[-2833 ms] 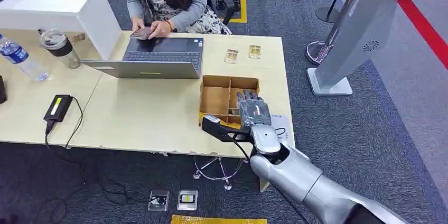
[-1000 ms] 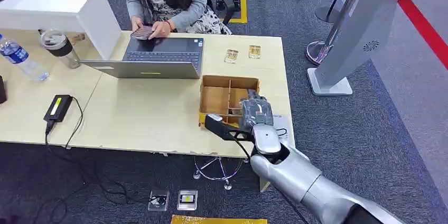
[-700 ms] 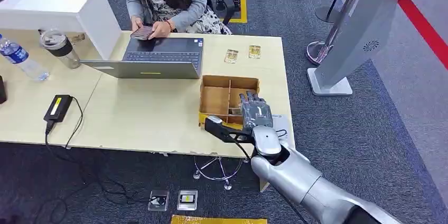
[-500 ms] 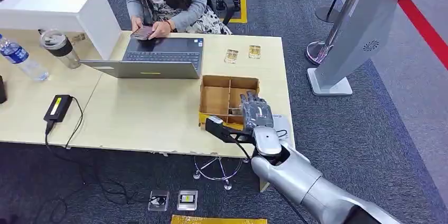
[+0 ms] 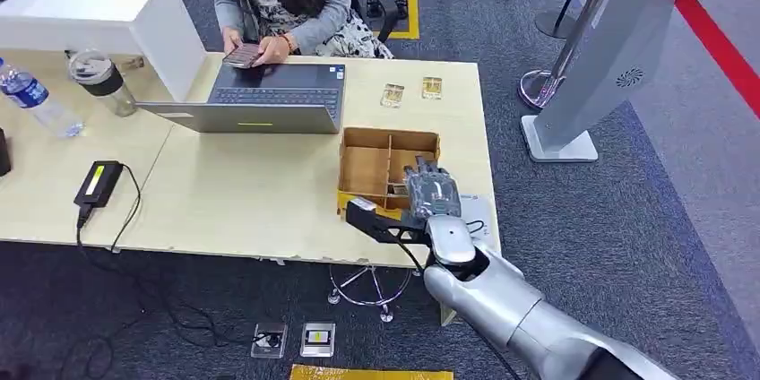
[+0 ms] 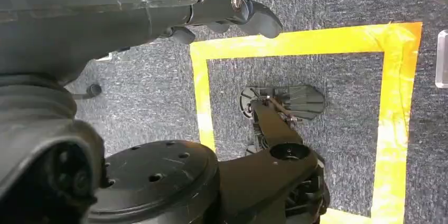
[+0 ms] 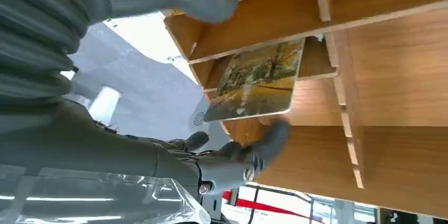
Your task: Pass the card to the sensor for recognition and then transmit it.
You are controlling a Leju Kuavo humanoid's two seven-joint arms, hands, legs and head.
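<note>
Head view: right robot hand (image 5: 432, 190) sat over the near-right compartments of the wooden divider box (image 5: 369, 168), centre-right of frame, on the pale surface (image 5: 242, 192). Fingers looked spread over the box, nothing visibly held. Grey kiosk (image 5: 618, 48), likely the sensor, stood at upper right on the carpet, well apart from the box. Person at a laptop (image 5: 269, 98) at top centre; two small cards (image 5: 412, 91) lay beyond the box. No legible writing at this size.

Left wrist view: left robot hand (image 6: 232, 12) hung over the carpet and yellow floor tape (image 6: 296, 44), fingers loosely extended, apart, gripping nothing. No text.

Right wrist view: the card (image 7: 256, 81), a yellow-brown landscape print, leaned tilted inside a compartment against a wooden divider (image 7: 338, 76). Thumb at the frame's top, dark fingertips (image 7: 272, 134) just below the card's edge; contact unclear, probably not yet pinched. Small white print on the card's face, unreadable.

Risks, as judgement: the card leaned on a thin wall, so closing fingers could push it flat or deeper into the slot instead of pinching it. Fingers could catch the divider and drag the light box across the surface. A weak edge pinch could let the card slip on the long carry to the kiosk.
</note>
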